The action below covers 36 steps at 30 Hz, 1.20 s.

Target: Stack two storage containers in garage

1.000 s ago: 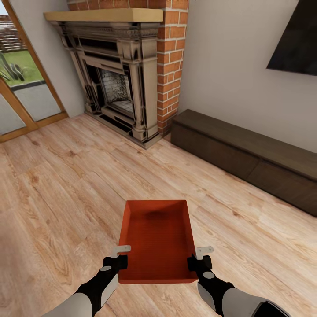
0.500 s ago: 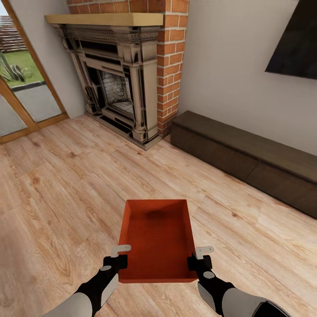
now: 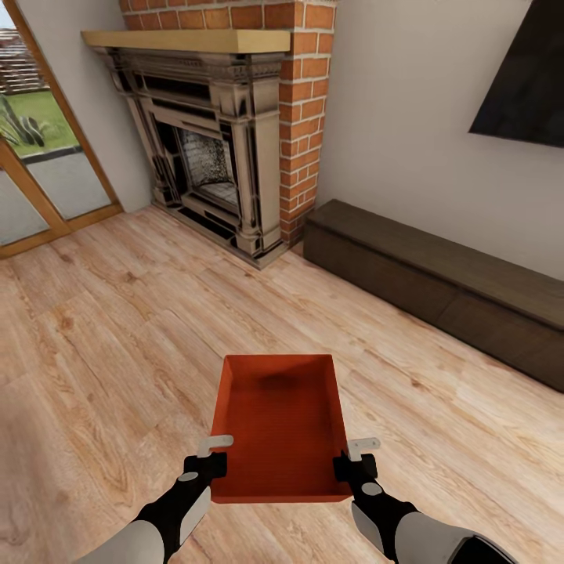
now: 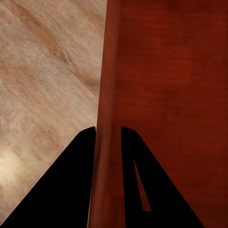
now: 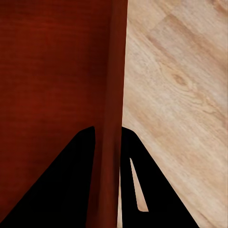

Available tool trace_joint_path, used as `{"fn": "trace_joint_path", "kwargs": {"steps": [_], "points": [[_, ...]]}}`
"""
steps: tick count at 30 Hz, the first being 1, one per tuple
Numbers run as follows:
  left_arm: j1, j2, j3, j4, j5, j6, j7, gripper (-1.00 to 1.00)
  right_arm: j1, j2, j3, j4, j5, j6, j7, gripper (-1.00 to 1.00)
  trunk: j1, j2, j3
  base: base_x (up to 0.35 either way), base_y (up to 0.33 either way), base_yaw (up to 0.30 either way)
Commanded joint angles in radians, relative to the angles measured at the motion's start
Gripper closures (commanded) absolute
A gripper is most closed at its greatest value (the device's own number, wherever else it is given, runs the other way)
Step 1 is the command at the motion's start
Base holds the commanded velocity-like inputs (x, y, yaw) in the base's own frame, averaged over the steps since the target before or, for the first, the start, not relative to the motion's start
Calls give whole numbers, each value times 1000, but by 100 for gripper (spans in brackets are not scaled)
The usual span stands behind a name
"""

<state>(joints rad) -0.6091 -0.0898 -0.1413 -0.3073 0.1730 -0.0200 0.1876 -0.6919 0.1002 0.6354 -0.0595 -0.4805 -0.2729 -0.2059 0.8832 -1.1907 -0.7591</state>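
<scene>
Slightly lower now sits the red-brick fireplace (image 3: 227,133) — the camera moved. Left gripper (image 3: 210,454) and right gripper (image 3: 354,458) each pinch a side wall of the orange-red lidless rectangular container (image 3: 278,423) — its long axis points away, between both arms.

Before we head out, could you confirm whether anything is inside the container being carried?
No, the storage container shows only its bare orange-red base in the head view.

One orange-red container (image 3: 280,423) — lidless, empty, level, long axis pointing away — is held above the living room's wood-plank flooring (image 3: 102,337), each side wall pinched near the close end — fireplace and low cabinet beyond.
</scene>
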Motion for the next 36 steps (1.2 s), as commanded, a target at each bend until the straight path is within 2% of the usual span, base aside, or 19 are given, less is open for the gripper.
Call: {"fn": "trace_joint_path", "kwargs": {"steps": [1,20,36], "points": [[-1,-1,6,-4,-6,-5,13,100,0,3,-28,3,-18,-1,-4,100,-4,7,3,0,0,0],[-1,-1,6,-4,-6,-6,13,100,0,3,-30,4,-24,2,-5,100,-77,140,62,0,0,0],[-1,-2,5,-6,-7,-6,13,100,1,5,-29,5,-24,3,-4,100,-77,140,77,0,0,0]]}}
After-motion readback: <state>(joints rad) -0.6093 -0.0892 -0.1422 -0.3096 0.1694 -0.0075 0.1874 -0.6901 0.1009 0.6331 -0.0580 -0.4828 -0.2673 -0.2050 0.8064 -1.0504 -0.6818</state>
